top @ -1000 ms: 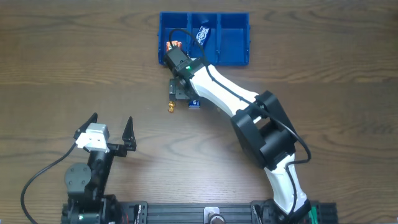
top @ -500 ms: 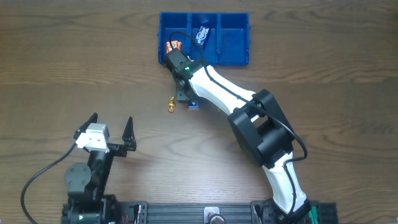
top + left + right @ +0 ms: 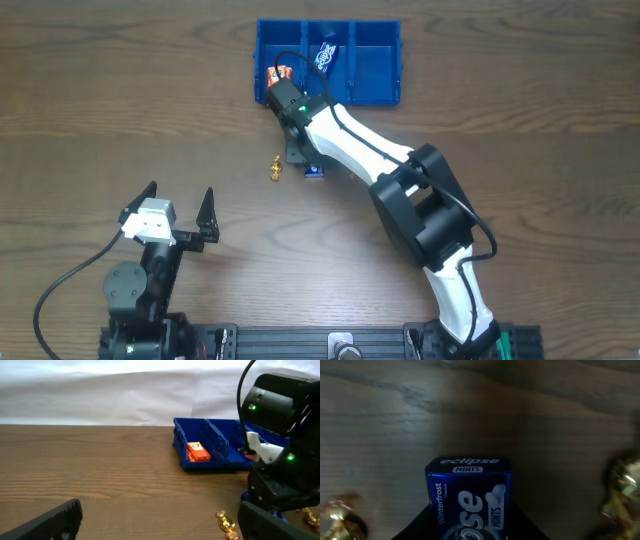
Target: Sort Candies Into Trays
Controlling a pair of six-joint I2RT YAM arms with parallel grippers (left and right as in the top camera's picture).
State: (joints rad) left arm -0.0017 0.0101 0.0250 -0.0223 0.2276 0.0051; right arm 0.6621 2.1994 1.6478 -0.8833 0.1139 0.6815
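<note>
1. Over the last second the right gripper [image 3: 298, 155], just above centre in the top view, has drawn in over the mint box [image 3: 468, 492]. Its fingers now look pressed against the box's lower sides, so I judge it pinched.
2. The box has barely shifted and sits below the blue tray [image 3: 390, 100], well short of any compartment.
3. The gold candy [image 3: 276, 169] lies where it was, just left of the gripper and apart from it.
4. The tray holds what it held: an orange candy [image 3: 281, 73] in the left compartment and a blue-and-white one [image 3: 325, 55] in the middle.
5. My left gripper [image 3: 170, 212] has stayed at lower left, fingers spread and holding nothing.
6. My reading is that the grasp is made, and lifting and carrying to the tray come next.
</note>
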